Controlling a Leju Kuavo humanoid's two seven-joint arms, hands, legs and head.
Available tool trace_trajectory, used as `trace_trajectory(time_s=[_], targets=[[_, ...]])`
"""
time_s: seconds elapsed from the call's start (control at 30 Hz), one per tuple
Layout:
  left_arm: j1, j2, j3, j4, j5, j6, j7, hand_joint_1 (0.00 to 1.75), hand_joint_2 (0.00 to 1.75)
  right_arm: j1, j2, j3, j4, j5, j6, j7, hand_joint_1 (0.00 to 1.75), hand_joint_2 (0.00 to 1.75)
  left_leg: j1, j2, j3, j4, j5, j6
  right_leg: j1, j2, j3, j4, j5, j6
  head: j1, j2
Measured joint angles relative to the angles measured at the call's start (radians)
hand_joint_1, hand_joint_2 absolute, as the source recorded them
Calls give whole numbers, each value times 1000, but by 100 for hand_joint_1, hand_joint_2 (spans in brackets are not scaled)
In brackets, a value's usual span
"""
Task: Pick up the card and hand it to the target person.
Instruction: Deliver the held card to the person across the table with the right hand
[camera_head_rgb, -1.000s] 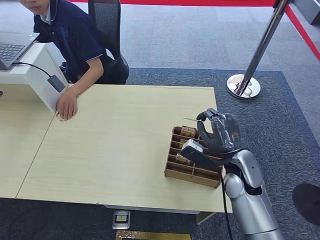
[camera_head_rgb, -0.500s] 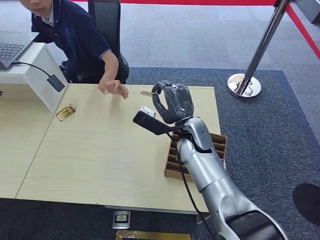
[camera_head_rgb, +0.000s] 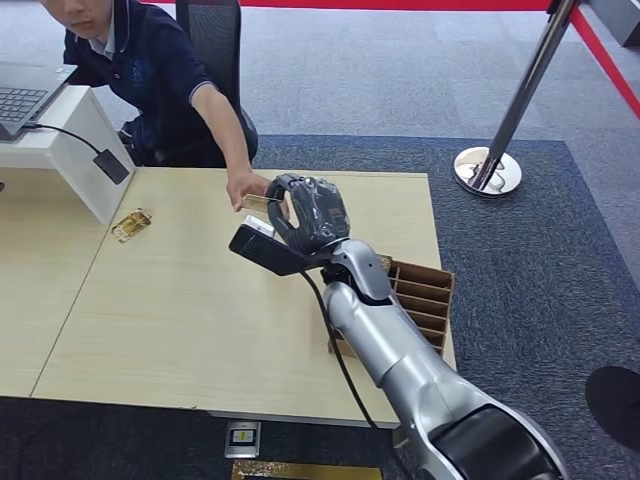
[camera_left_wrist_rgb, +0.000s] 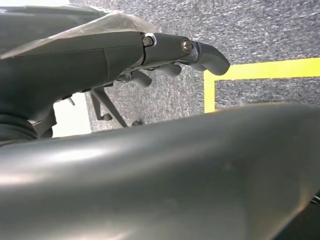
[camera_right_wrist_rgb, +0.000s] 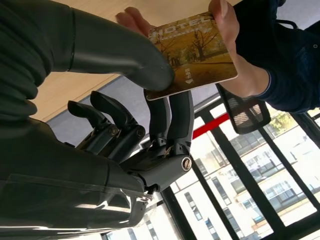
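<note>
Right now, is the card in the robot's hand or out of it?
In: right hand pinches the card; the person's hand grips its far end.

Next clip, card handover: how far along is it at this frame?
Done: the card is out of the divided box and lifted over the table. In hand: the right hand pinches one end while the person's hand grips the other. Left: the right hand has not yet released it.
</note>
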Motion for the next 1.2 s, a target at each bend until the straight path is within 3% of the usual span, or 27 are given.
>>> trace_trajectory(time_s=[0.3,0.37,0.43,0.5,0.57,0.7,0.8,0.93,1.07,1.2], targets=[[0,-1,0,0,-1,4,6,0,0,-4,0,65,18,-34,-5,11,175,175,0,0,0,0,0,0,0,0,0,0,0,0,0,0],[0,-1,0,0,-1,5,6,0,0,-4,0,78,18,-43,-12,16,159,175,0,0,0,0,0,0,0,0,0,0,0,0,0,0],[0,-1,0,0,-1,6,6,0,0,-6,0,86,19,-56,-19,18,72,175,0,0,0,0,0,0,0,0,0,0,0,0,0,0],[0,-1,0,0,0,7,7,0,0,-8,0,90,20,-73,-24,15,0,175,0,0,0,0,0,0,0,0,0,0,0,0,0,0],[0,-1,1,0,4,10,7,0,0,-8,0,86,21,-96,-30,2,0,175,0,0,0,0,0,0,0,0,0,0,0,0,0,0],[1,-3,2,0,18,17,6,0,0,14,-2,37,-18,-152,-10,-63,0,0,0,0,0,0,0,0,0,0,0,0,0,0,0,0],[4,-5,7,0,35,20,7,0,0,90,-14,-33,-138,-200,43,-109,0,0,0,0,0,0,0,0,0,0,0,-1,0,0,0,0],[8,-7,22,0,58,22,10,0,0,267,-58,-116,-426,-234,93,-116,0,0,0,-1,-1,0,-1,0,0,0,0,-2,0,0,0,0],[14,-7,34,0,75,25,12,0,0,473,-115,-183,-713,-257,81,-128,0,0,0,-1,-1,0,-3,0,0,0,0,-3,-1,1,0,0],[15,-8,47,0,79,28,13,0,0,610,-151,-231,-903,-255,47,-132,0,0,0,0,0,0,-4,-1,0,0,0,-4,-2,1,0,0]])
